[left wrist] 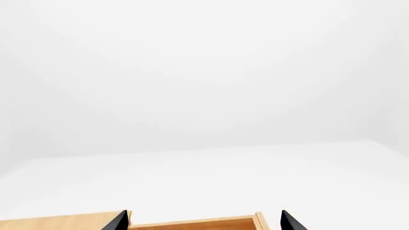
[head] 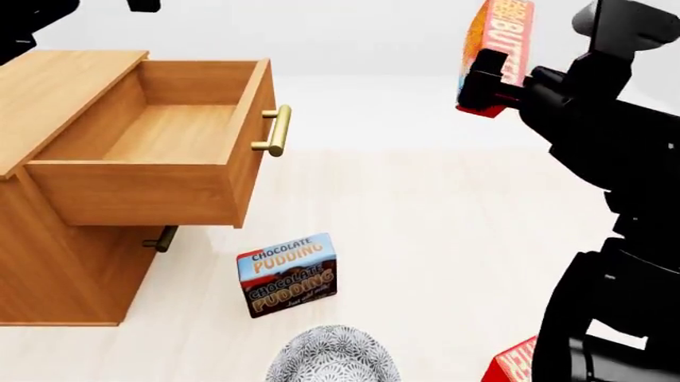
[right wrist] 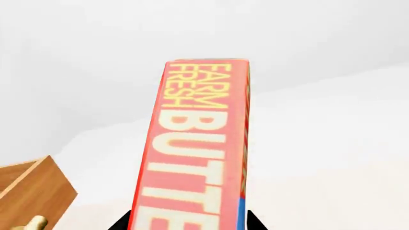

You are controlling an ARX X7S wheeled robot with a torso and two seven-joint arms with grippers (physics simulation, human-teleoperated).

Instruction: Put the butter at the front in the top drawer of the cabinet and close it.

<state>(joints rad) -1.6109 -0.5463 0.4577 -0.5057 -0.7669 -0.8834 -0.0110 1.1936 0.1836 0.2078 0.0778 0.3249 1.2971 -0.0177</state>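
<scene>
My right gripper (head: pixel 498 86) is shut on the red butter box (head: pixel 495 48) and holds it upright, high in the air to the right of the cabinet (head: pixel 64 263). In the right wrist view the butter (right wrist: pixel 195 158) fills the space between the fingertips of the gripper (right wrist: pixel 189 223). The top drawer (head: pixel 159 135) is pulled wide open and empty, its brass handle (head: pixel 275 131) facing right. My left gripper (left wrist: pixel 203 222) is open and empty above the far end of the drawer (left wrist: pixel 191 224). A second butter box (head: pixel 515 363) lies at the bottom right, partly hidden by my arm.
A Chocolate Pudding box (head: pixel 287 274) stands on the floor below the open drawer. A patterned bowl (head: pixel 331 358) sits at the bottom edge. The lower drawer is shut, its handle (head: pixel 162 239) under the open drawer. The left arm (head: pixel 27 20) shows at the top left.
</scene>
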